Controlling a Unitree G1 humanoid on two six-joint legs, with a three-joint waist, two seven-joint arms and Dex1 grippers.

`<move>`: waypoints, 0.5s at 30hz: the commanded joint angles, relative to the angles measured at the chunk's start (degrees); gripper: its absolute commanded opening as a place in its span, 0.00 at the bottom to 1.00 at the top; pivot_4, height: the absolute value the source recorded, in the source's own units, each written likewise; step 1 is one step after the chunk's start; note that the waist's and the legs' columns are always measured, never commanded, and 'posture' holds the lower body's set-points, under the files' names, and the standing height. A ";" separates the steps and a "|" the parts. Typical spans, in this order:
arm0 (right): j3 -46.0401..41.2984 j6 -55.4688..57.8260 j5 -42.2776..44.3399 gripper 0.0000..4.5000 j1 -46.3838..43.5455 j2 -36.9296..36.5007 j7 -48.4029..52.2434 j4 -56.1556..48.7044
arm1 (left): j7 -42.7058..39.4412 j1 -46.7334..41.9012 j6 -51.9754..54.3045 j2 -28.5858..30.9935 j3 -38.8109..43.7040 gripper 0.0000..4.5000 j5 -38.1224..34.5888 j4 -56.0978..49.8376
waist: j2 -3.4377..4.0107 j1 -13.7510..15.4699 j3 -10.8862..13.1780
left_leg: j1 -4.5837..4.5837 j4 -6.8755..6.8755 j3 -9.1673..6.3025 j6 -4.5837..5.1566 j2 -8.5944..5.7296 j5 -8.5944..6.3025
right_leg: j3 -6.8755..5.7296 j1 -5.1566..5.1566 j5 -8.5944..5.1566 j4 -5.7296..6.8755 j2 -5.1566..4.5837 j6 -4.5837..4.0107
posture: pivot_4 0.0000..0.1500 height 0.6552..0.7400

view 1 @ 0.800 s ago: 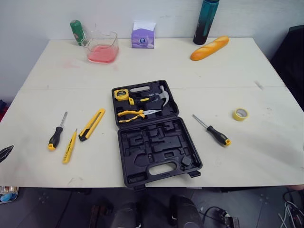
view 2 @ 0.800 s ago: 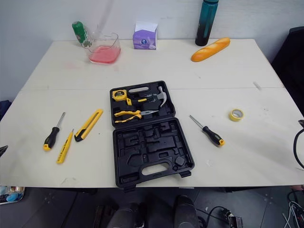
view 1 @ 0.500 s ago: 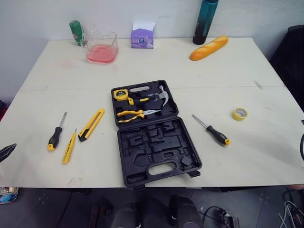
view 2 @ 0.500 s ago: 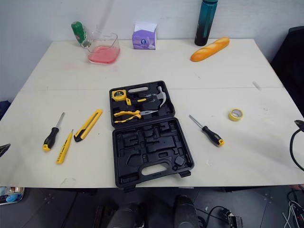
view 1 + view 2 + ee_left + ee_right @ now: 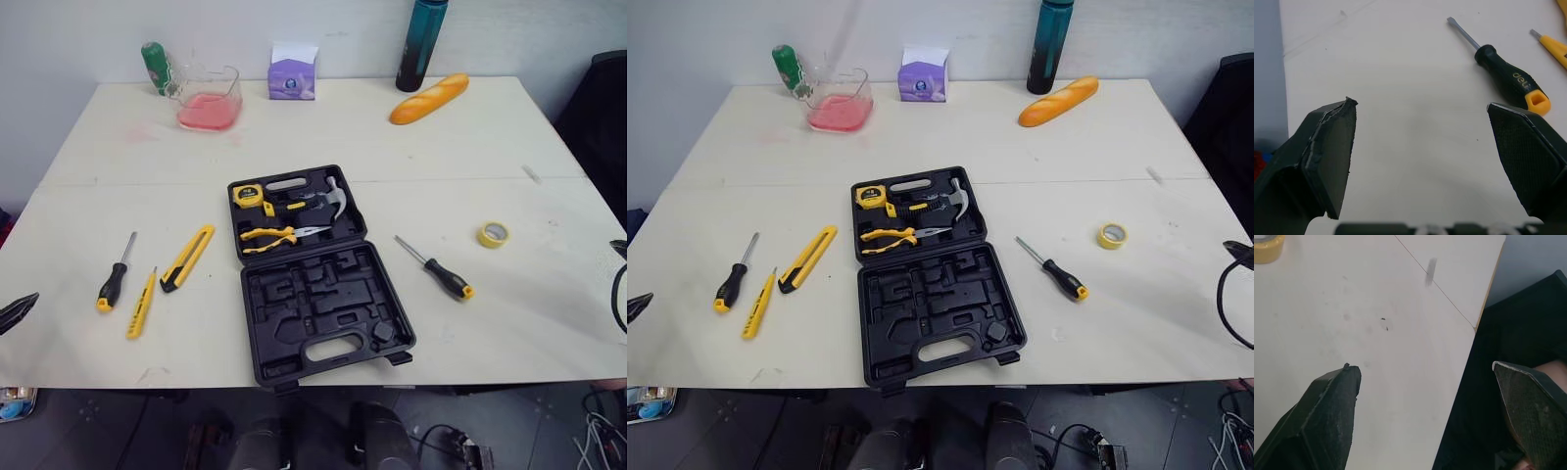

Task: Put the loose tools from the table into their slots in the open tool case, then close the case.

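Newly edged in at the right side of the surface (image 5: 470, 147), the right gripper (image 5: 1425, 367) hangs with fingers wide apart over the bare edge. The left gripper (image 5: 1420, 110), likewise spread, hovers at the left side near a black-handled screwdriver (image 5: 112, 282). An open tool case (image 5: 318, 294) lies at centre, with hammer (image 5: 333, 199), pliers (image 5: 274, 236) and tape measure (image 5: 249, 194) in its far half. Loose on its left are a utility knife (image 5: 188, 258) and a thin yellow screwdriver (image 5: 142, 304). On its right are a second screwdriver (image 5: 439, 271) and a roll of tape (image 5: 493, 234).
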 commanded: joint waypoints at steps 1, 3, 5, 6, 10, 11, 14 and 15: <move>-0.51 0.56 1.22 1.00 -0.72 -1.06 0.54 -2.43 | 0.39 1.04 0.25 -0.07 2.14 1.00 -1.07 -1.68 | 0.00 0.03 0.00 | 0.00 0.01 0.00 0.00 0.00 0.00 | 0.00 0.00 0.00 0.00 0.00 0.00 | 1.00 1.00; -0.46 0.91 1.34 1.00 -0.67 -0.88 0.76 -3.38 | 0.62 1.20 0.53 -0.16 2.28 1.00 -1.18 -1.98 | 0.00 0.04 0.00 | 0.02 0.02 0.01 0.01 0.00 0.00 | 0.02 0.00 0.00 0.01 0.00 0.00 | 1.00 1.00; -0.40 1.19 1.44 1.00 -0.38 -0.56 0.90 -4.44 | 0.76 1.30 0.72 -0.28 2.32 1.00 -1.22 -2.33 | 0.00 0.05 0.00 | 0.02 0.03 0.03 0.02 0.00 -0.01 | 0.04 0.00 0.00 0.02 0.00 0.00 | 1.00 1.00; -0.40 1.34 1.46 1.00 -0.26 -0.43 0.92 -4.79 | 0.84 1.32 0.84 -0.36 2.34 1.00 -1.26 -2.52 | 0.00 0.06 0.00 | 0.02 0.03 0.03 0.02 0.00 -0.02 | 0.04 0.00 0.00 0.02 0.00 0.00 | 1.00 1.00; -0.48 1.94 1.73 1.00 0.14 -0.13 1.28 -6.38 | 1.34 1.57 1.37 -0.97 2.31 1.00 -1.18 -3.80 | 0.00 0.07 0.00 | 0.03 0.04 0.06 0.03 0.00 -0.02 | 0.07 0.00 0.00 0.02 0.00 0.00 | 1.00 1.00; -0.45 2.13 1.77 1.00 0.31 -0.10 1.48 -6.80 | 1.35 1.62 1.74 -1.16 2.34 1.00 -1.31 -4.30 | 0.00 0.07 0.00 | 0.03 0.04 0.06 0.03 0.01 -0.02 | 0.07 0.00 0.00 0.03 0.00 0.01 | 1.00 1.00; -0.48 2.71 2.02 1.00 0.60 -0.02 1.93 -7.66 | 1.36 1.68 2.23 -1.37 2.30 1.00 -1.32 -5.19 | 0.00 0.07 0.00 | 0.03 0.04 0.07 0.03 0.01 -0.02 | 0.08 0.00 0.01 0.03 0.00 0.01 | 1.00 1.00; -0.70 3.55 2.82 1.00 0.39 0.43 2.75 -8.67 | 1.37 1.47 2.52 -1.53 1.90 1.00 -1.40 -6.73 | 0.00 0.07 0.00 | 0.03 0.04 0.07 0.03 0.01 -0.03 | 0.08 0.00 0.01 0.03 0.00 0.01 | 1.00 1.00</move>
